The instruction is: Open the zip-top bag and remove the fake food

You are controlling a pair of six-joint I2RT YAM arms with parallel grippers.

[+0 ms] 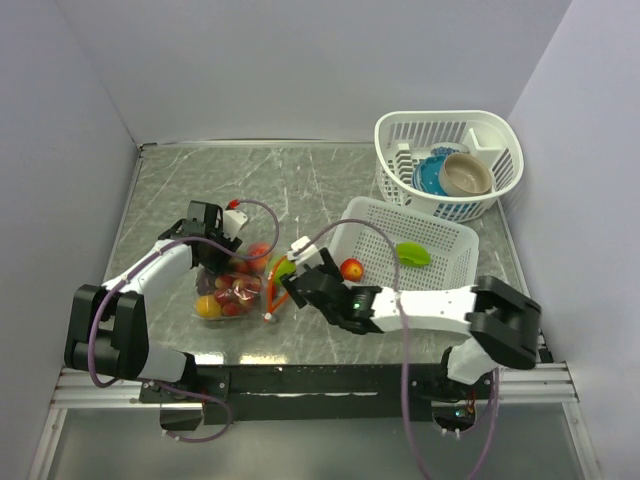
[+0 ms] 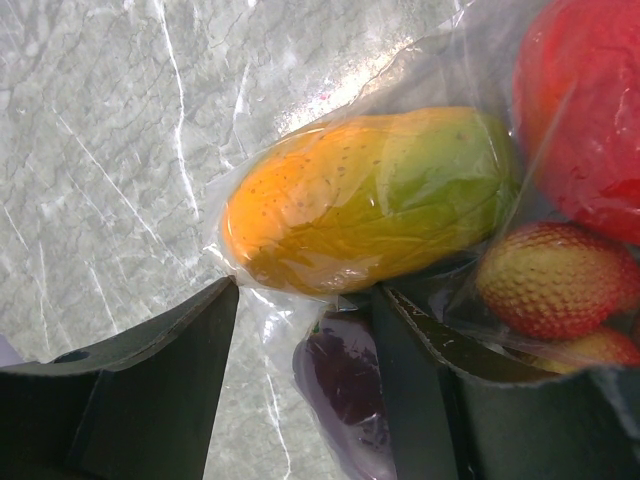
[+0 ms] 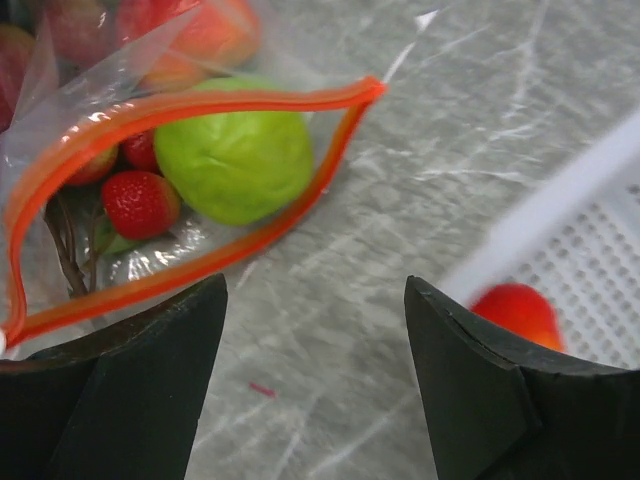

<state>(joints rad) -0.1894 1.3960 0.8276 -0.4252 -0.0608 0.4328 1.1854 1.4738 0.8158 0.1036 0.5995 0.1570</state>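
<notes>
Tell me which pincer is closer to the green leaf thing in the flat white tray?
Right. The right pincer sits by the tray's left side, some way from the green piece; the left pincer is farther left, on the bag.

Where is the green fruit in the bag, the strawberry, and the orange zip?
green fruit point(image 3: 235, 150), right wrist view, middle of its round skin
strawberry point(image 3: 140, 203), right wrist view, its red body
zip point(image 3: 200, 104), right wrist view, upper strip of the open mouth
</notes>
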